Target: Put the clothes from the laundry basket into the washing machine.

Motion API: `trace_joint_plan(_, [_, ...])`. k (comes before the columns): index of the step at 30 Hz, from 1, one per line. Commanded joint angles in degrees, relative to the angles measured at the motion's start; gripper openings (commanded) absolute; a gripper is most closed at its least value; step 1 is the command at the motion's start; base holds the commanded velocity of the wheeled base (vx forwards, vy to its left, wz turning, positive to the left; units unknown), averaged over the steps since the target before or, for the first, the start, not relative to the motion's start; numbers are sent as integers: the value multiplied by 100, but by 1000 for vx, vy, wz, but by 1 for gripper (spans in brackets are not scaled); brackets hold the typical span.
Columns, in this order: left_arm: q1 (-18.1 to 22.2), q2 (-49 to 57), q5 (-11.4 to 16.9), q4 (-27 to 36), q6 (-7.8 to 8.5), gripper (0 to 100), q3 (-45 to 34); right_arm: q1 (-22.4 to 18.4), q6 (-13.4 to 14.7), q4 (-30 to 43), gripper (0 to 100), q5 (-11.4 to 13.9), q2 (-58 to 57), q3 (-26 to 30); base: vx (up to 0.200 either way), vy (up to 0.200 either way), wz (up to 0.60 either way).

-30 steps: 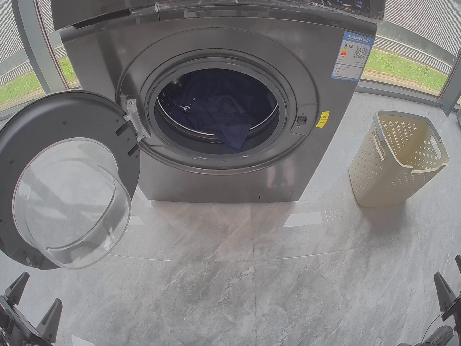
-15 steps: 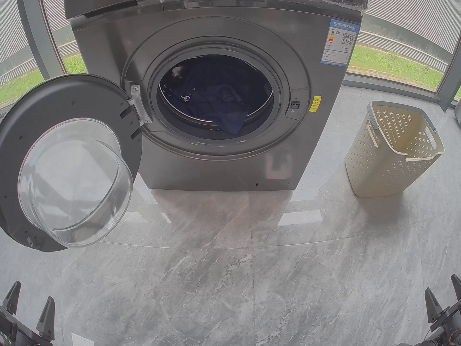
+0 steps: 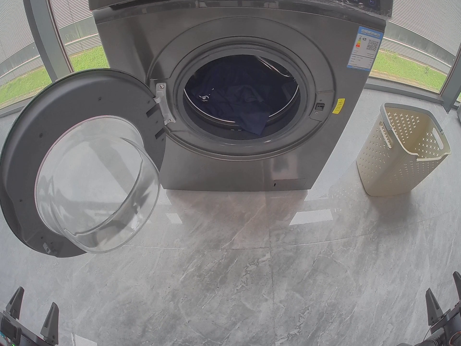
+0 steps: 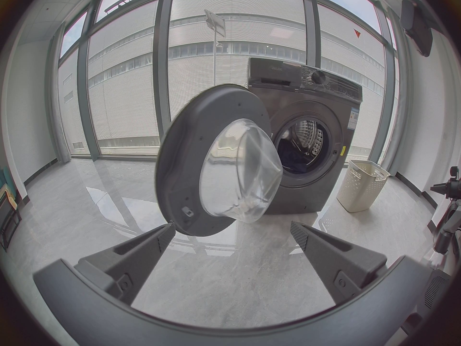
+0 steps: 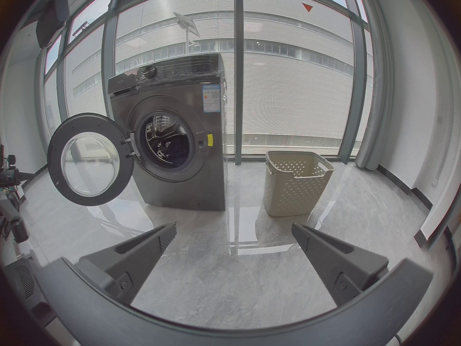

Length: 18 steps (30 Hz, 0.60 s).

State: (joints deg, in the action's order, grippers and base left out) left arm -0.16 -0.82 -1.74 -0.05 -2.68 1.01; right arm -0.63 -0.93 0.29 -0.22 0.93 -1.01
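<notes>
Grey marbled floor tiles (image 3: 269,275) run to tall windows (image 5: 293,73) facing a ribbed building (image 4: 125,97) and grass (image 3: 19,87).

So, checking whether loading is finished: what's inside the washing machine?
Dark blue clothes lie piled in the drum, one corner drooping over its front lip. Whatever lies under or behind the pile is covered.

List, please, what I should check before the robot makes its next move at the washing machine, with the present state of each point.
1. Washing machine door swung open: ok.
2. Dark blue clothes inside the drum: ok.
3. Clothes away from the door opening: not ok, one corner hangs over the drum's front lip.
4. Laundry basket emptied: cannot tell, its bottom is hidden.
5. Left gripper and right gripper open, holding nothing: ok.
</notes>
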Motion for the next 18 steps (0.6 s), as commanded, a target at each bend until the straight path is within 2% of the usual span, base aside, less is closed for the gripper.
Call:
trace_joint_plan(1, [-11,82,-1,-4,-13,100,-101,19,31,-3,100,-4,-84,101,0,200,0])
trace_joint_plan(15, [-11,82,-1,-4,-13,100,-101,19,5,-3,100,-13,-84,101,0,200,0])
trace_joint_plan(18, [-11,82,-1,-4,-22,100,-92,19,5,-3,100,-13,-84,101,0,0,0])
